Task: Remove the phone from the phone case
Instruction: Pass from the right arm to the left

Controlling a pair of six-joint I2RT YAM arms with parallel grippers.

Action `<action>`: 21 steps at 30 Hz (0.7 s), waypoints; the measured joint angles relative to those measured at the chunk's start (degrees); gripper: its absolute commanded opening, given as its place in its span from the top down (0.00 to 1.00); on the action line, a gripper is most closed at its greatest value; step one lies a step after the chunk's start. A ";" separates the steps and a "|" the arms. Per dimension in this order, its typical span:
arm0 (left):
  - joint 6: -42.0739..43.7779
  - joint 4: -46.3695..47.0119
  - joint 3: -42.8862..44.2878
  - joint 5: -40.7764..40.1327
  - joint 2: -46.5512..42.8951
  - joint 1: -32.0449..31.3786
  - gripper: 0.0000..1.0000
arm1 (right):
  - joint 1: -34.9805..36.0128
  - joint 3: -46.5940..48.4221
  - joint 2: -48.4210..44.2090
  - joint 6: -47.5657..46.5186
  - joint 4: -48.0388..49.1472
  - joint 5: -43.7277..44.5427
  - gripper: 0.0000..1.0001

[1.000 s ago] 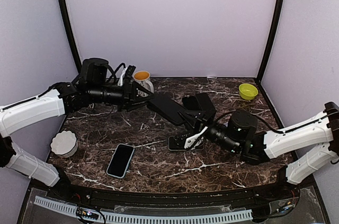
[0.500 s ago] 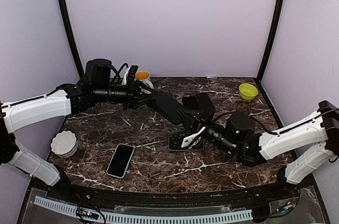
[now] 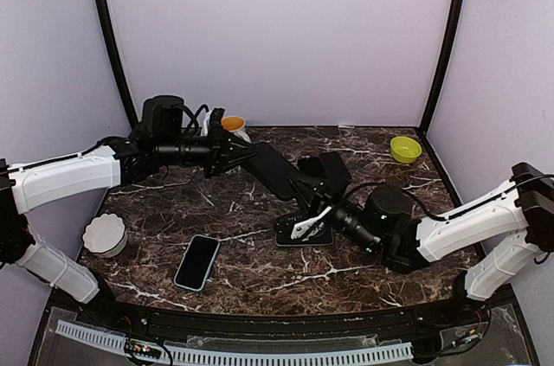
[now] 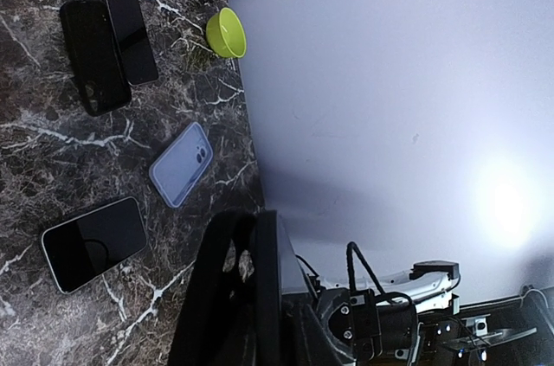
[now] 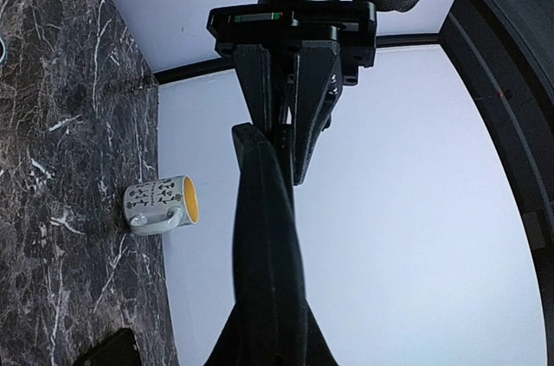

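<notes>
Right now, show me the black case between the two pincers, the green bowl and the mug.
black case (image 3: 275, 172), top view, middle of its flat face.
green bowl (image 3: 404, 149), top view, its inside.
mug (image 5: 156, 203), right wrist view, its patterned side.

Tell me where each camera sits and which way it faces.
Top external: above, behind the bases, looking down on the table; both arms show, sharing the phone case.
Left wrist: on the left arm, facing right toward the green bowl; left jaws at bottom.
Right wrist: on the right arm, facing left toward the mug; left jaws ahead.
Shared: both wrist views show the case edge-on.
</notes>
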 measured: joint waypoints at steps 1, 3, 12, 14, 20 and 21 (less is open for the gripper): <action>-0.68 0.59 0.00 0.00 0.28 0.09 1.00 | 0.00 0.13 0.22 -0.09 0.15 0.39 1.00; -2.08 1.79 0.00 -0.13 0.72 0.15 1.00 | 0.00 0.37 0.42 -0.17 0.26 0.98 1.00; -5.62 6.05 0.02 -0.52 0.94 -1.03 1.00 | 0.35 1.77 1.16 1.95 1.22 0.76 0.33; -5.68 6.12 0.02 -0.76 0.94 -1.49 1.00 | 0.59 2.29 1.16 3.13 1.95 0.70 0.24; -5.97 7.28 0.02 -1.46 0.79 -1.77 1.00 | 0.70 5.51 1.22 10.05 0.11 3.80 0.10; -6.10 7.52 0.02 -1.66 0.66 -1.70 1.00 | 0.70 6.32 1.25 11.41 -0.66 4.76 0.09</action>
